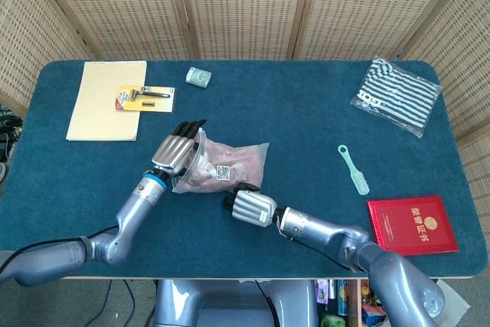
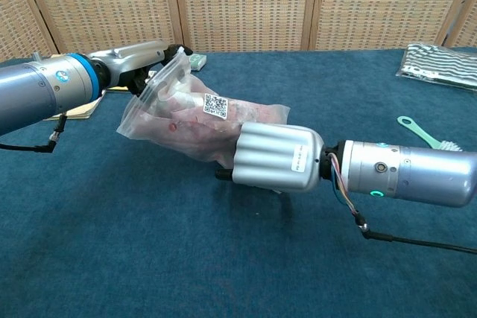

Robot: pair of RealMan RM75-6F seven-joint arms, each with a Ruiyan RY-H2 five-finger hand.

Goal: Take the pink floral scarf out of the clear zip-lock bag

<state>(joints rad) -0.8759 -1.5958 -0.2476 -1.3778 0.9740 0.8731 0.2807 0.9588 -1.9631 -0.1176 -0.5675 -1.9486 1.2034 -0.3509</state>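
Lying near the middle of the blue table [image 1: 306,128], the clear zip-lock bag [image 1: 230,165] w/ the pink floral scarf [image 1: 243,160] inside is the ref point for everything else. Scarf is fully within the bag, bunched up; a white QR label [image 2: 215,106] sits on the bag's upper face. Left hand [image 1: 174,151] is at the bag's left end, fingers closed on the plastic there; chest view shows that end lifted off the table. Right hand [image 1: 249,206] sits at the bag's near edge, fingers curled toward the plastic and touching it, but can't tell whether it actually grips the bag or only presses against it. Rest, relative to the bag: a yellow notepad [image 1: 103,105] far-left w/ a carded razor [image 1: 145,98] on its right part; a small green box [image 1: 198,76] beyond the bag, slightly left; a green brush [image 1: 354,170] to the right; a red booklet [image 1: 411,224] right and nearer the robot; a striped bagged garment [image 1: 396,95] far-right, well apart.
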